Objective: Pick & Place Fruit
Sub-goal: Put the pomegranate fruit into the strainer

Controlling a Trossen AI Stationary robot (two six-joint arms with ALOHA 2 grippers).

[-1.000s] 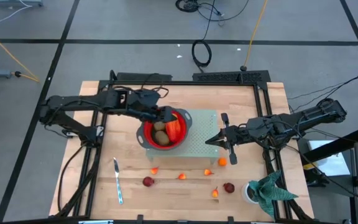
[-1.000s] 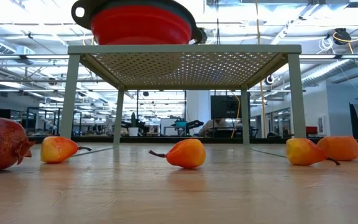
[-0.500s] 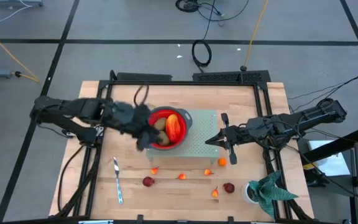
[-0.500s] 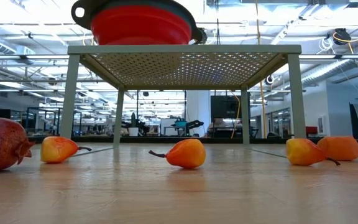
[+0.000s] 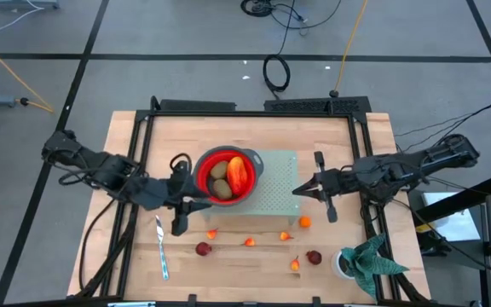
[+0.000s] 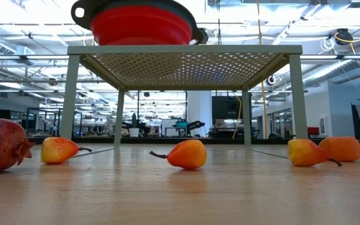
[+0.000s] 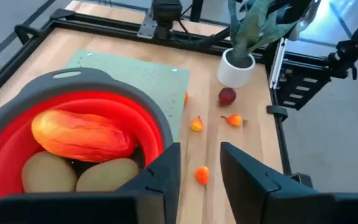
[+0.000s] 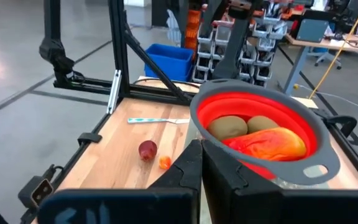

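Note:
A red bowl (image 5: 226, 175) stands on a pale green perforated stand (image 5: 273, 198). It holds two brown kiwis (image 7: 73, 175) and a long red-orange piece (image 7: 82, 134). Small orange fruit (image 5: 250, 241) and dark red round ones (image 5: 203, 249) lie on the table's near part, in front of the stand. My left gripper (image 5: 190, 207) hovers just left of the bowl, above the table, open with nothing between its fingers (image 7: 166, 171). My right gripper (image 5: 297, 189) hangs over the stand's right part, shut and empty, pointing at the bowl (image 8: 260, 134).
A silver knife (image 5: 160, 247) lies at the near left. A leafy plant in a white pot (image 5: 358, 264) stands at the near right corner. The stand's legs (image 6: 72, 100) rise from the table, with fruit (image 6: 188, 154) lying in front of them.
My left gripper has swung from above the bowl toward the table's left and near edges, rolling as it went, and now hangs beside the bowl. My right gripper has drawn back a little toward the right edge. The fruit in the bowl has stayed put.

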